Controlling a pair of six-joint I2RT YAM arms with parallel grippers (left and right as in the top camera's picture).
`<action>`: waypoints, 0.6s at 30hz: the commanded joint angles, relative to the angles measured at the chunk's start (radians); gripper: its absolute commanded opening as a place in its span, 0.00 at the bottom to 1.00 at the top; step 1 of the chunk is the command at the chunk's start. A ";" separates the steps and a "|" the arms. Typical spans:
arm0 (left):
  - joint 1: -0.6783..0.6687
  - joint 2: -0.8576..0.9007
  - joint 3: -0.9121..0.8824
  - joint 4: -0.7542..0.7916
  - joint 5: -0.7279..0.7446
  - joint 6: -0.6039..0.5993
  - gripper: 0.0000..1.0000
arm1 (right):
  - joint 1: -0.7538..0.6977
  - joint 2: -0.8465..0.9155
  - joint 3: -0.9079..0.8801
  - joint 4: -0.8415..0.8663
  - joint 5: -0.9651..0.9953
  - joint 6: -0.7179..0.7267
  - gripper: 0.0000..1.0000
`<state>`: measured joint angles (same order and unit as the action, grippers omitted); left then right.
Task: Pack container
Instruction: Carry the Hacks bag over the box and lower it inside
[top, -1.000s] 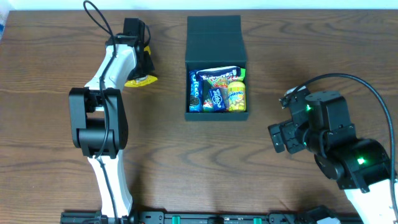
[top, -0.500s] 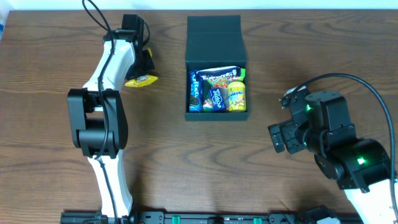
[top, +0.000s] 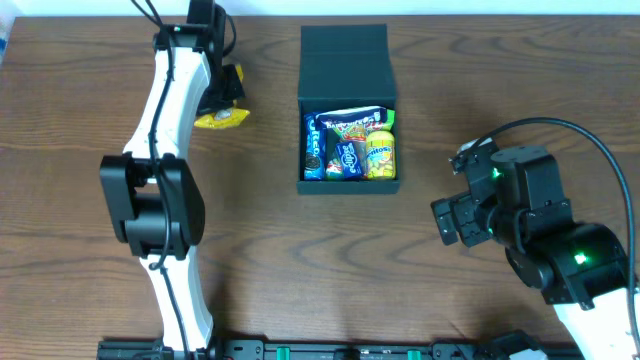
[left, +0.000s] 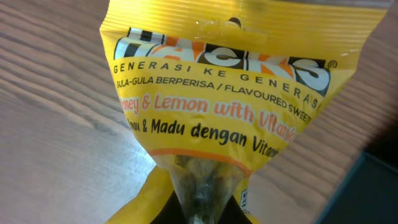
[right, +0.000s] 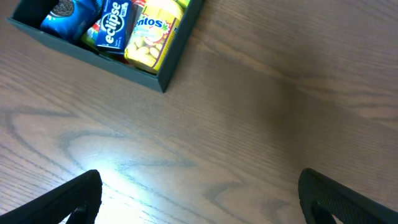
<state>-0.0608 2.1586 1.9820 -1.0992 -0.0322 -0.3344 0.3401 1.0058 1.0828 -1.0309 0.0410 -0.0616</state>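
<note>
The dark teal-black container (top: 347, 183) stands open at the top middle of the table, its flap lid (top: 344, 62) folded back. Inside lie several snack packets: blue ones, a dark one and a yellow one (top: 380, 153). Its corner shows in the right wrist view (right: 163, 78). My left gripper (top: 222, 98) is shut on a yellow sweets packet (top: 222, 118), which fills the left wrist view (left: 217, 93), left of the container and lifted off the table. My right gripper (right: 199, 199) is open and empty over bare wood, right of the container.
The wooden table (top: 80, 200) runs to a pale far edge (top: 450, 8). The left arm (top: 160, 190) stretches up the left side. The right arm's body (top: 540, 240) sits at the lower right.
My left gripper has moved toward the far edge with the yellow packet, which has shifted up and slightly left. The right arm has not moved.
</note>
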 joint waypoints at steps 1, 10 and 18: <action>-0.035 -0.114 0.055 -0.021 0.000 0.053 0.06 | -0.006 -0.004 0.000 0.002 0.008 0.001 0.99; -0.210 -0.230 0.056 -0.109 0.000 0.077 0.06 | -0.006 -0.004 0.000 0.002 0.008 0.001 0.99; -0.387 -0.212 0.055 -0.101 0.000 0.032 0.06 | -0.006 -0.004 0.000 -0.009 0.007 0.001 0.99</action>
<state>-0.4183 1.9320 2.0239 -1.2034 -0.0292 -0.2840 0.3401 1.0058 1.0828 -1.0340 0.0410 -0.0616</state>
